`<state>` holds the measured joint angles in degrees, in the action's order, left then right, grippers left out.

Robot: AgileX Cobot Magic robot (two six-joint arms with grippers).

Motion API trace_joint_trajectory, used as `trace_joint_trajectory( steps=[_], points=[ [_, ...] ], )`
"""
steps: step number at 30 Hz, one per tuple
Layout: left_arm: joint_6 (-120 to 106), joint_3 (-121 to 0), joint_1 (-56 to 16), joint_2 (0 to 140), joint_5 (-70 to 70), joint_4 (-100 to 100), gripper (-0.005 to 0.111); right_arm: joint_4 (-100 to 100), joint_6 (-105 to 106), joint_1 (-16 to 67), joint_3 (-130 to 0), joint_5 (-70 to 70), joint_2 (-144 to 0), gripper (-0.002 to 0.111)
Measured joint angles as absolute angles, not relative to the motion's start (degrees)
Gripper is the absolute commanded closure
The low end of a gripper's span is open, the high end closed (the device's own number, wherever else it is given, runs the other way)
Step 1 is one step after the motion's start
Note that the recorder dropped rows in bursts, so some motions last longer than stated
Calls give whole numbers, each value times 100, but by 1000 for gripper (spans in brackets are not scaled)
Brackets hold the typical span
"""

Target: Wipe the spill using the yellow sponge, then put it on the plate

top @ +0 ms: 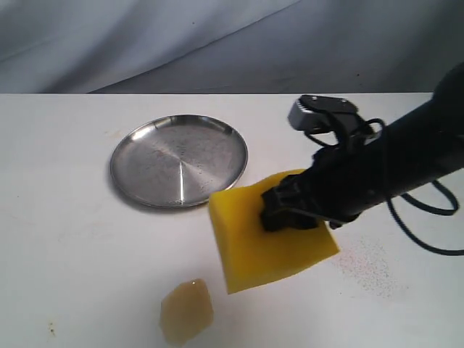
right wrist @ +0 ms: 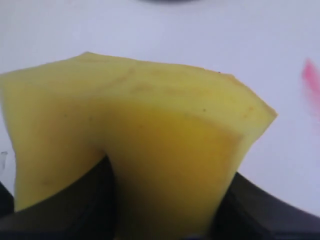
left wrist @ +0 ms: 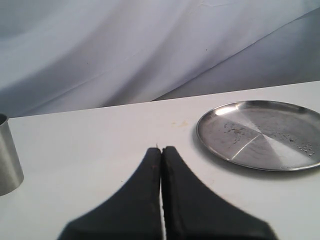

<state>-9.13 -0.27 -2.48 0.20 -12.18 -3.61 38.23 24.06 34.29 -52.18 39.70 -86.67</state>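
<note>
Right gripper (top: 288, 209) clamped on the yellow sponge (top: 250, 250), spill (top: 186, 310) just beside the sponge's corner, left gripper (left wrist: 161, 155) closed, empty

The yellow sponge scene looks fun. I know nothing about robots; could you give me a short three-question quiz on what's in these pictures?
1. True or false: the right claw is clamped on the yellow sponge.
2. Where is the spill relative to the plate? A) on it B) on the table, off it C) hidden under it
3. Fill in: in the left wrist view, the left claw is ____ and holds nothing.
Key: 1 true; 2 B; 3 shut.
</note>
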Motion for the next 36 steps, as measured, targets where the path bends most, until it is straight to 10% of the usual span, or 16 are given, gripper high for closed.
trace_joint_trajectory(
  steps=[36],
  points=[
    [-913,-27,-248,20,-1218,-361,107,2108,1058,5724,-7428,3989,-11944,108]
  ],
)
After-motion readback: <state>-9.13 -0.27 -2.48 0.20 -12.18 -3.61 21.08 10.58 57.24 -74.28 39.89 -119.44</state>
